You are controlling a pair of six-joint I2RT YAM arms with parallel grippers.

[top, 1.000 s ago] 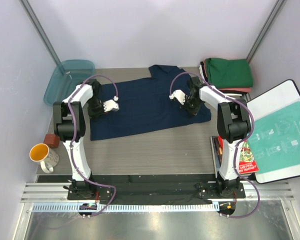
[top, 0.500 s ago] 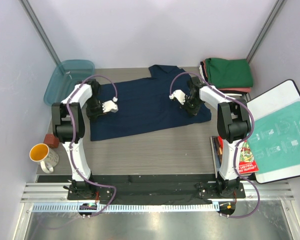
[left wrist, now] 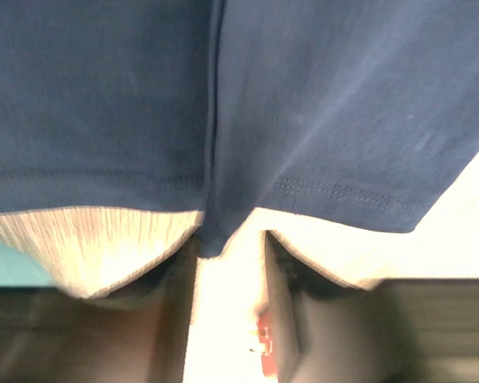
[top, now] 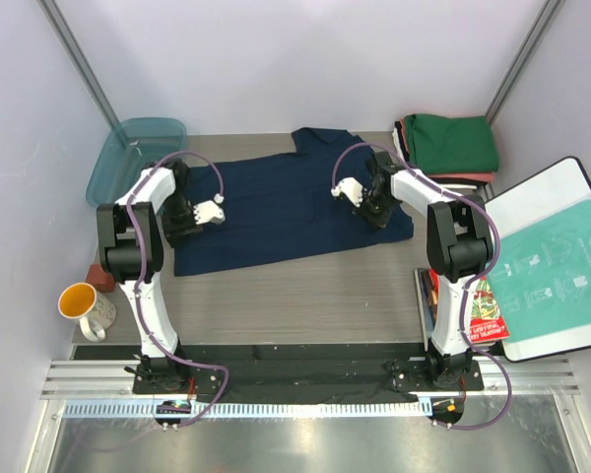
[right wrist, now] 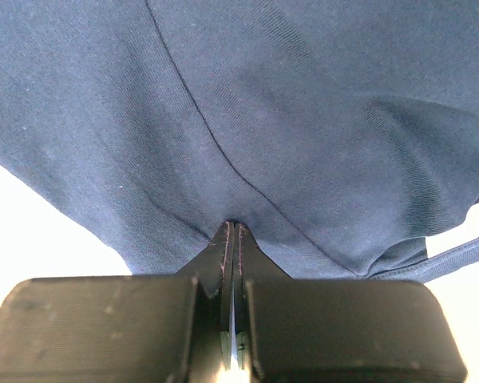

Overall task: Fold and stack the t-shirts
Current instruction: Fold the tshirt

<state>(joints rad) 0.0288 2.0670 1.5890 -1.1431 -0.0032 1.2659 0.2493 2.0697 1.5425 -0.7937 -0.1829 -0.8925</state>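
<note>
Right gripper [right wrist: 233,231] clamps dark navy cloth t-shirt [top: 286,212]; left gripper [left wrist: 230,247] jaws narrowly parted at hem; both should release evenly

arms [top: 150,305] white, black joints | cables [top: 205,161] purple | left hand [top: 220,204], right hand [top: 338,189] white

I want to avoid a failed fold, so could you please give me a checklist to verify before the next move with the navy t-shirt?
1. Right gripper grips the navy t-shirt: ok, jaws shut on a cloth fold.
2. Left gripper grips the shirt: not ok, jaws apart, cloth edge loose between them.
3. Shirt spread on the table: ok, wholly on it.
4. Folded stack, green on top, ready: ok, far right corner.
5. Mug clear of the shirt: ok, near left edge.
</note>
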